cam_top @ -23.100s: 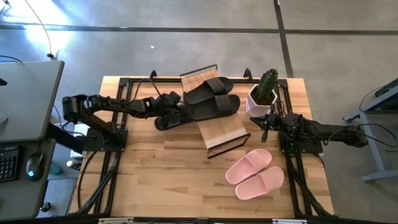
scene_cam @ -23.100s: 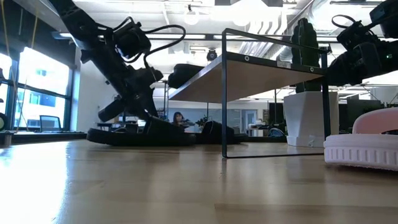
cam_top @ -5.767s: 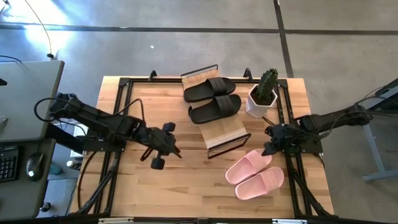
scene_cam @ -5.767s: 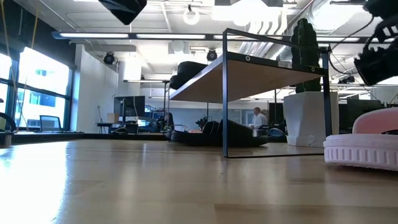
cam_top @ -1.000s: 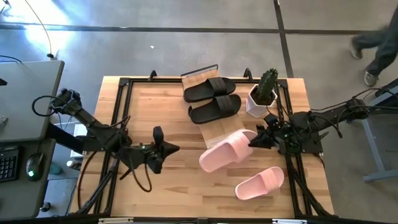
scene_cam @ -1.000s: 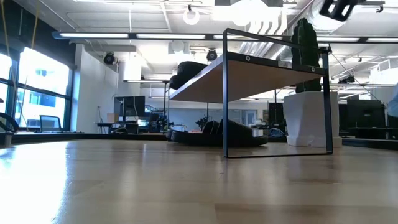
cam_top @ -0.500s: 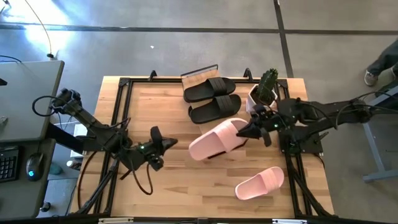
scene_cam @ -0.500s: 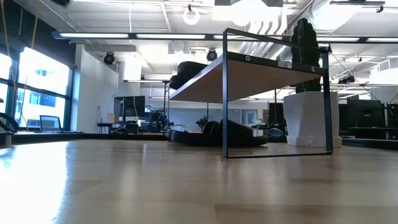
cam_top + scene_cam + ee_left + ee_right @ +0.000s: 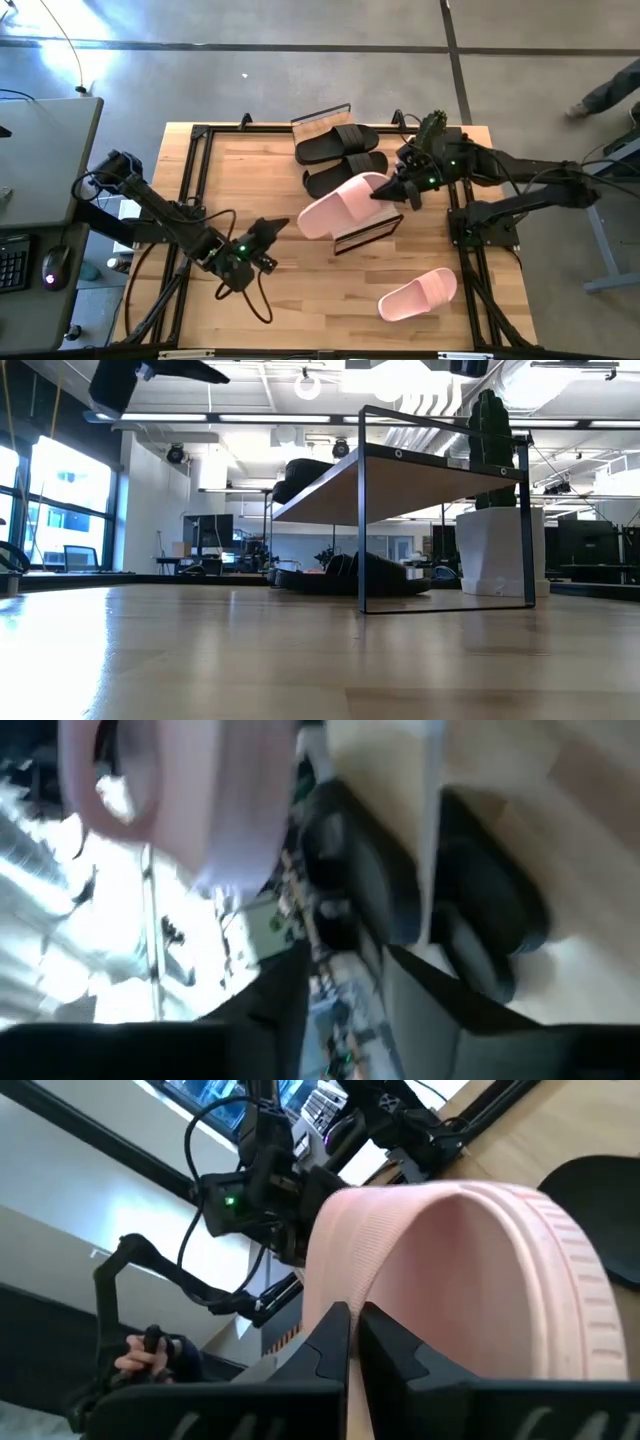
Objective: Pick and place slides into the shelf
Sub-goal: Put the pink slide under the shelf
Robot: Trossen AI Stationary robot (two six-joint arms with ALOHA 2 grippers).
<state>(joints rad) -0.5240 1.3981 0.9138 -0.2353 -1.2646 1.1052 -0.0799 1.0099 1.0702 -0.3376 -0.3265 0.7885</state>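
Note:
My right gripper (image 9: pixel 393 191) is shut on a pale pink slide (image 9: pixel 340 206) and holds it in the air over the shelf (image 9: pixel 366 226). The shelf's upper slat board carries two black slides (image 9: pixel 342 156), lying side by side on their soles. In the low view a dark slide shape (image 9: pixel 372 574) lies under that board. The second pink slide (image 9: pixel 418 293) rests sole-down on the table near the right near corner. My left gripper (image 9: pixel 270 230) hovers open left of the shelf and touches nothing. The left wrist view faces the pink slide (image 9: pixel 190 800). My right gripper pinches a thin pink edge at the slide's right-hand end (image 9: pixel 357 1316) between its two fingers (image 9: pixel 330 1342). It comes from the table's right, roughly level and slanting a little down. The slide is lifted clear and reaches away from the fingers toward the table's left.
A white pot with a cactus (image 9: pixel 428 140) stands just right of the shelf, close beside my right arm. Black frame rails (image 9: pixel 195 180) run along the table's sides. Bare wood lies between my left gripper and the near edge. A person's legs (image 9: pixel 605 95) pass beyond the table.
My right gripper has carried the pink slide up and toward the far-left, from beside the shelf's near-right corner to above the shelf. The other pink slide has stayed put. My left arm has shifted slightly toward the near edge and now shows at the top of the low view.

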